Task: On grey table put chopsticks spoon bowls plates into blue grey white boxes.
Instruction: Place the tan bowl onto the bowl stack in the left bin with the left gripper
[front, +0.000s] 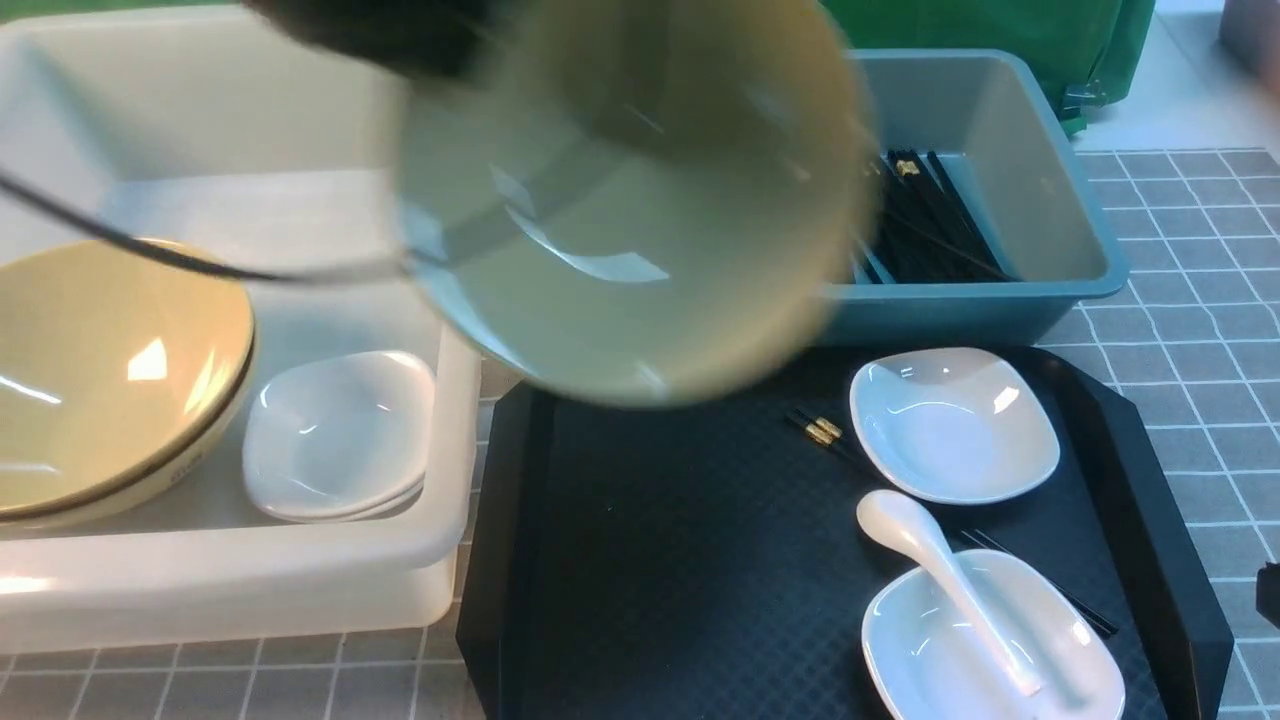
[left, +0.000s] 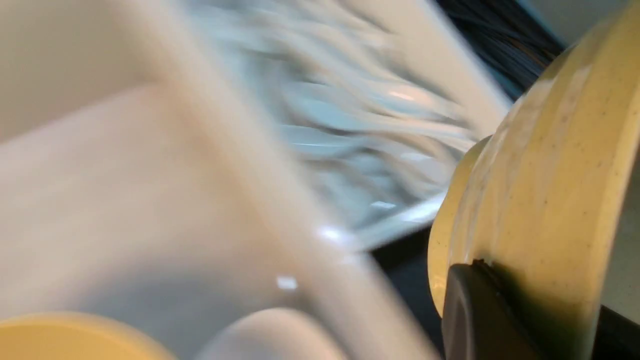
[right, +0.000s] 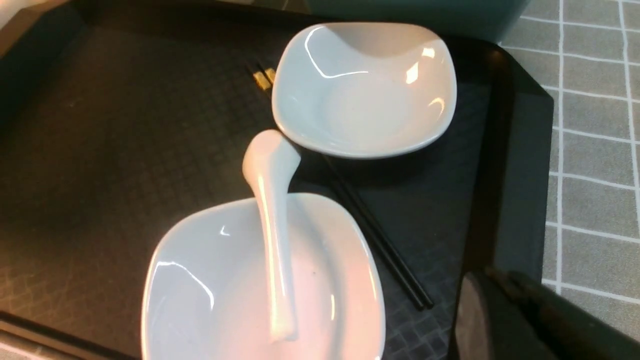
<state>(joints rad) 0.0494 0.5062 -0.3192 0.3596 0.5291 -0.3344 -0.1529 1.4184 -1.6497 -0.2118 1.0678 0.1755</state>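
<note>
My left gripper (left: 545, 320) is shut on the rim of a beige bowl (front: 640, 200), which hangs blurred and tilted above a box of spoons between the white box (front: 440, 540) and the blue box (front: 1000, 180). A second bowl (front: 100, 370) and stacked plates (front: 340, 435) lie in the white box. Black chopsticks (front: 930, 220) lie in the blue box. Two plates (front: 950, 420) (front: 990, 640), a white spoon (front: 940, 570) resting in the nearer plate, and a chopsticks pair (front: 825, 430) sit on the black tray. My right gripper (right: 505, 300) is shut and empty over the tray's right edge.
The black tray (front: 650, 560) lies on the grey table (front: 1190, 300) in front of the blue box, its left half bare. A green object (front: 1000, 30) stands behind the blue box. A dark cable (front: 120, 240) crosses over the white box.
</note>
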